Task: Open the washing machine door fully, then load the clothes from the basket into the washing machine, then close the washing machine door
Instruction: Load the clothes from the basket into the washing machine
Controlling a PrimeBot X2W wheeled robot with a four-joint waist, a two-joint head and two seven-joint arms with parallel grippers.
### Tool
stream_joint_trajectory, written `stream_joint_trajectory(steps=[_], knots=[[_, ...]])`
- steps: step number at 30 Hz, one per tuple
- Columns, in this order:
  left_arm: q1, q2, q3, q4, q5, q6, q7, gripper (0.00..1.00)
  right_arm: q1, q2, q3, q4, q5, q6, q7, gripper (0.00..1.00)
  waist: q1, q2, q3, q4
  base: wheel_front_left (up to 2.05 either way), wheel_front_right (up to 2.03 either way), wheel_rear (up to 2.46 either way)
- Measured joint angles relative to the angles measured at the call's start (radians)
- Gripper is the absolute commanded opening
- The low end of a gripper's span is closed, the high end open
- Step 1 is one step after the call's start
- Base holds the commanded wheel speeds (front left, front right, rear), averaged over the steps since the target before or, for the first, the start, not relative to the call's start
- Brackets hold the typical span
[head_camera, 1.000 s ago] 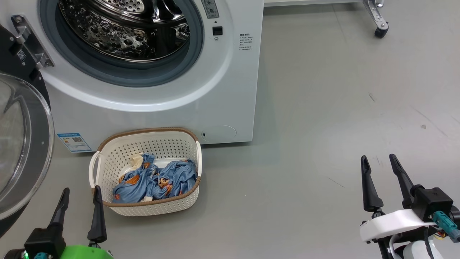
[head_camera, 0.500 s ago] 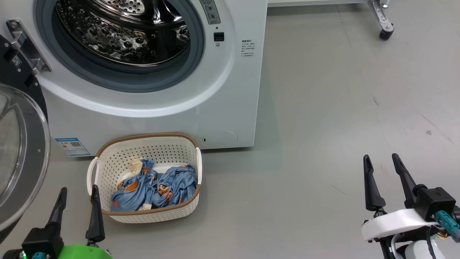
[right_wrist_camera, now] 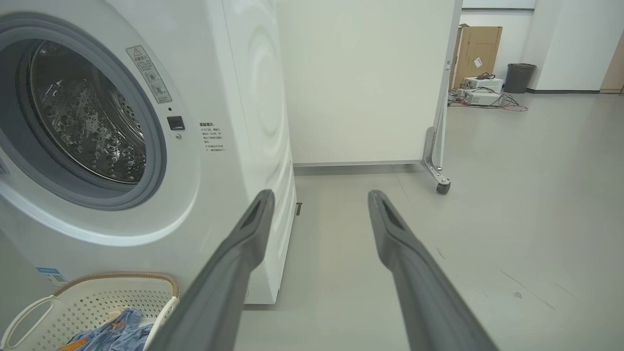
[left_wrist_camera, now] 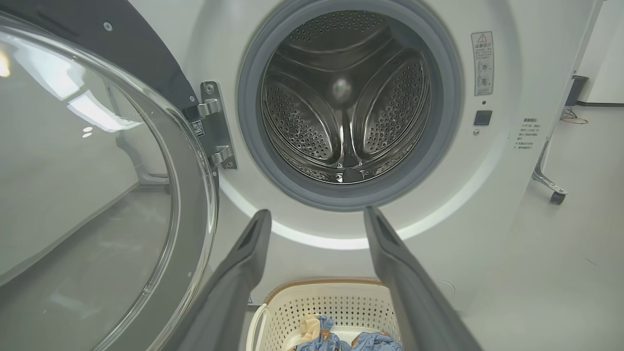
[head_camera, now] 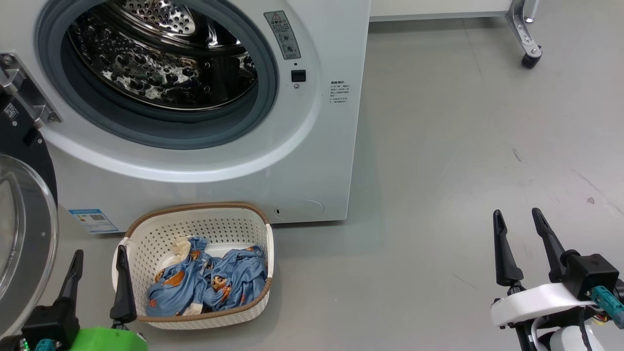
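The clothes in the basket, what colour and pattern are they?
The clothes are light blue with orange-brown cartoon figures; head view shows them best.

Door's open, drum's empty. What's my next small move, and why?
Probably ease the left gripper right and down into the basket, onto the clothes. It is open and hovers by the basket's left handle, far nearer than the right gripper; the washing machine door is swung wide and the drum holds nothing, so grasping a garment looks next.
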Motion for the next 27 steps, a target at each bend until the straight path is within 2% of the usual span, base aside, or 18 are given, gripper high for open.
stream_joint_trajectory(steps=[12, 27], knots=[[0.0, -0.002, 0.001, 0.001, 0.0, 0.0, 0.0, 1.0, 0.001, 0.001, -0.003, 0.0, 0.0, 0.0, 0.0, 1.0, 0.0, 0.0, 0.007, 0.006, 0.5, -0.5, 0.0], [0.0, -0.005, -0.007, 0.006, 0.0, 0.0, 0.0, 1.0, 0.001, 0.009, -0.007, 0.0, 0.0, 0.001, 0.0, 1.0, 0.0, 0.0, 0.026, 0.006, 0.04, -0.04, 0.0]])
